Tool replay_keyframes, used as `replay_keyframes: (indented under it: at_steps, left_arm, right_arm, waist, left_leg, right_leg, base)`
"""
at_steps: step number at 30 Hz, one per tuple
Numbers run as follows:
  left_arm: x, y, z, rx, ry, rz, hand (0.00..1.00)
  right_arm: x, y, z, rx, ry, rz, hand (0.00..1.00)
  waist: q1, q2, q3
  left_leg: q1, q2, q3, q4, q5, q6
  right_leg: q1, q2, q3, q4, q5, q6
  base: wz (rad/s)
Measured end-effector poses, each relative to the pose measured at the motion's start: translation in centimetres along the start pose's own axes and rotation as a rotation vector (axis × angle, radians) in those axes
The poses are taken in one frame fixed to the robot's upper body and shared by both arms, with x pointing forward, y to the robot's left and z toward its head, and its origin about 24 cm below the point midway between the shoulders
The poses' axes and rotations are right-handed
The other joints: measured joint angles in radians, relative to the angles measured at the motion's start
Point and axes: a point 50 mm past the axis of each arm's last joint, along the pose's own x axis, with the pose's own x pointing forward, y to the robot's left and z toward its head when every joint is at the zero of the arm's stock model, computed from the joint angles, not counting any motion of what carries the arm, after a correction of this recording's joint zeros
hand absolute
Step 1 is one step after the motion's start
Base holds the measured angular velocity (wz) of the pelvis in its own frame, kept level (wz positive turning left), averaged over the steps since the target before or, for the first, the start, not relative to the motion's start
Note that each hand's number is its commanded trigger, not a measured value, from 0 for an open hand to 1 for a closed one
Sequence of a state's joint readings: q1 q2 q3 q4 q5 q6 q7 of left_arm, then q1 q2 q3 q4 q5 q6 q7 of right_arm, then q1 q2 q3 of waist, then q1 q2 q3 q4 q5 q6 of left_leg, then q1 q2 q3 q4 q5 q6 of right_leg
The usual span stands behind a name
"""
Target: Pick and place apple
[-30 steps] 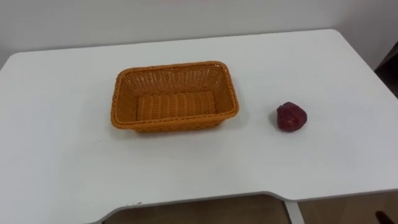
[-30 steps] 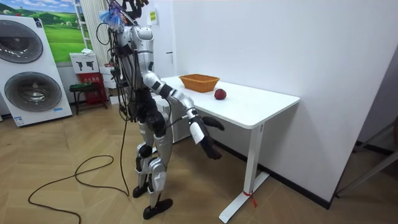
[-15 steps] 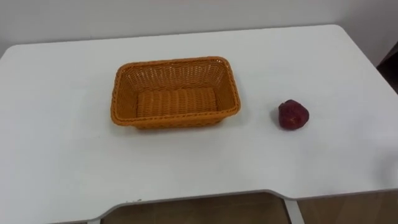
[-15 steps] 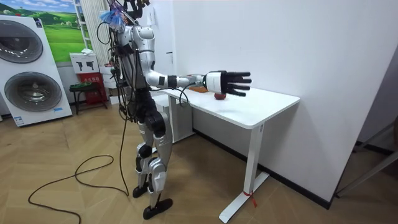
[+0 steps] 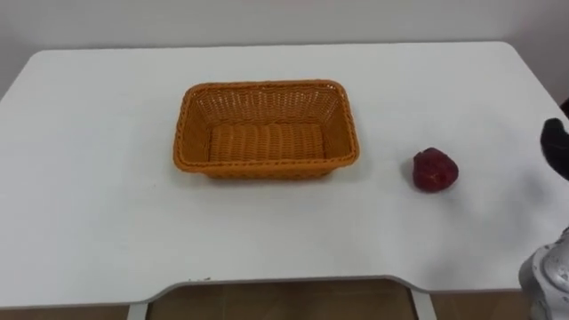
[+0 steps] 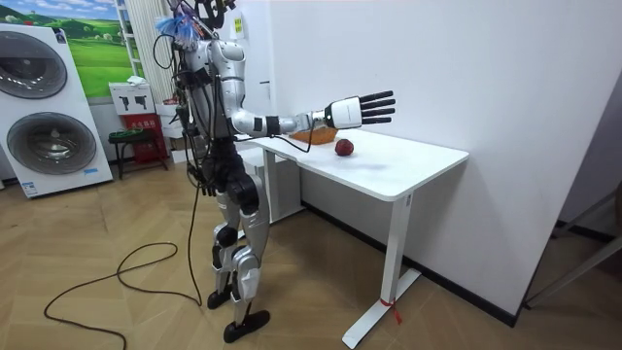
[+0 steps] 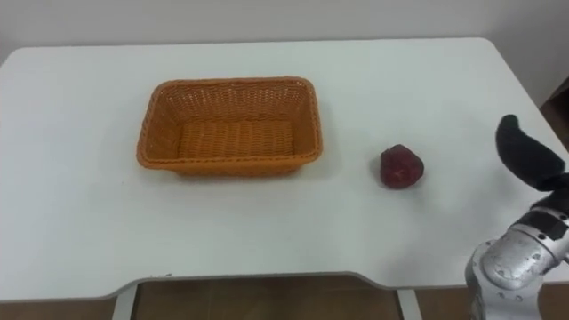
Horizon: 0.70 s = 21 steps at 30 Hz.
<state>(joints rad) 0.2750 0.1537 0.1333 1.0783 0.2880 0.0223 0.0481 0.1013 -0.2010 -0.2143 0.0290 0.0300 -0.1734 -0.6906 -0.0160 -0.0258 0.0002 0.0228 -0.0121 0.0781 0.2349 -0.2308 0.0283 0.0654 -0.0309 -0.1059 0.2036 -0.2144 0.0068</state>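
apple not yet picked

apple [image 5: 435,170] on the white table [image 5: 89,222], centre right of frame, apart from the empty basket [image 5: 267,167] at centre. right hand [image 6: 358,109] up over the table, fingers straight and spread, holding nothing. grasp and placing left to do.

I see the dark red apple [image 7: 402,167] lying untouched, just left of my raised right hand [image 7: 524,151], below it.
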Motion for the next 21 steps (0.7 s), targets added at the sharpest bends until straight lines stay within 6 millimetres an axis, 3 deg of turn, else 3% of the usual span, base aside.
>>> replay_keyframes:
  at_steps: [15,21]
  left_arm:
    - [0.0,0.4,0.4,0.051,-0.021,0.003,0.00]
    - [0.0,0.4,0.4,0.054,-0.023,-0.021,0.00]
  right_arm:
    - [-1.9,3.4,-0.9,-0.019,0.036,0.391,0.00]
    - [-2.3,3.8,-1.6,-0.053,0.057,0.482,0.00]
  waist:
    - [0.031,-0.013,-0.0034]
    - [0.039,-0.017,0.0027]
  left_leg:
    - [0.006,-0.001,-0.001,-0.001,0.000,0.000]
    - [0.005,0.000,-0.009,0.002,0.000,0.000]
  right_leg:
    - [0.007,-0.001,-0.003,-0.001,0.000,0.000]
    - [0.010,-0.002,-0.010,-0.001,0.001,-0.001]
  base:
    - [0.00]
    - [0.02]
